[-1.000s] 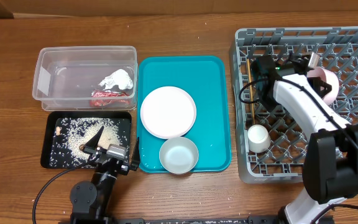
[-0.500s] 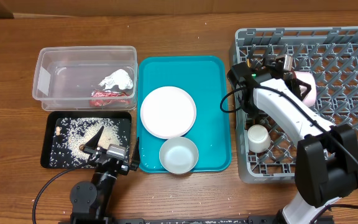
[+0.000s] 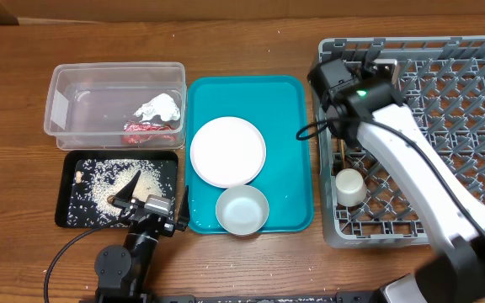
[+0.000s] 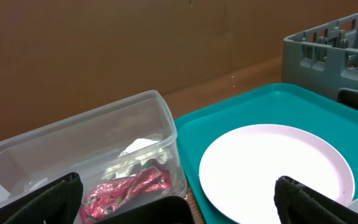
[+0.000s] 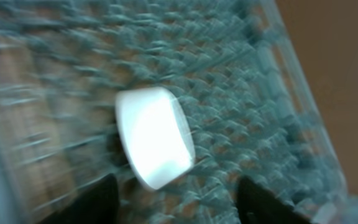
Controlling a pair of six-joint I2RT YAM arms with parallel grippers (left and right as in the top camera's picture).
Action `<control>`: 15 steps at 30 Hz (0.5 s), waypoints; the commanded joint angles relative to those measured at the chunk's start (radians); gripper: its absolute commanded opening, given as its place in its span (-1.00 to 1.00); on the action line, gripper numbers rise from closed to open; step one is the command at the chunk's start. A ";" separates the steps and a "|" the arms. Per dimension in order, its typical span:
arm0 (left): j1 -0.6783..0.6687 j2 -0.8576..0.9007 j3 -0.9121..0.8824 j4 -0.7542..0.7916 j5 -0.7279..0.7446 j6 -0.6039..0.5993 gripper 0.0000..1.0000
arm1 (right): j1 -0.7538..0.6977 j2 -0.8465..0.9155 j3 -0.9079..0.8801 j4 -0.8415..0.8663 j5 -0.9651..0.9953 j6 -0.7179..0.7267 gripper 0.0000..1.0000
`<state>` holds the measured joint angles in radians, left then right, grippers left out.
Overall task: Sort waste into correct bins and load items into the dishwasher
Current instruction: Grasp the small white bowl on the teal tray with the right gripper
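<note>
Dish-loading step: the right gripper (image 5: 176, 190) hangs wide and empty over the rack (image 3: 478, 50) at the table's right edge — cup (image 3: 349, 186) already inside. Next, the plate (image 3: 227, 151) mid-table likely needs a rim grasp.

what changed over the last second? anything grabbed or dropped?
Right arm swung left across the dish rack to its edge beside the teal tray. Right gripper looks open and empty; it just released a cup in the rack. Unchanged: other cup in the rack, plate and bowl on the tray, left gripper open over the black tray.
</note>
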<state>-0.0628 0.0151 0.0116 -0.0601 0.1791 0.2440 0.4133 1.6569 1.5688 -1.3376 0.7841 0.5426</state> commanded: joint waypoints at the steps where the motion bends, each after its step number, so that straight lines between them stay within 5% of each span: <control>1: 0.012 -0.011 -0.007 0.002 -0.003 0.015 1.00 | 0.024 -0.069 0.050 0.024 -0.446 -0.082 0.38; 4: 0.012 -0.011 -0.007 0.002 -0.003 0.015 1.00 | 0.024 -0.076 0.049 0.045 -0.784 -0.170 0.14; 7: 0.012 -0.011 -0.007 0.002 -0.003 0.015 1.00 | 0.040 -0.073 0.003 0.065 -1.063 -0.212 0.15; 15: 0.012 -0.011 -0.007 0.002 -0.003 0.015 1.00 | 0.230 -0.072 -0.276 0.174 -1.065 -0.237 0.17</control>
<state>-0.0628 0.0151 0.0116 -0.0593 0.1787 0.2440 0.5934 1.5833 1.3766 -1.2041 -0.2234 0.3321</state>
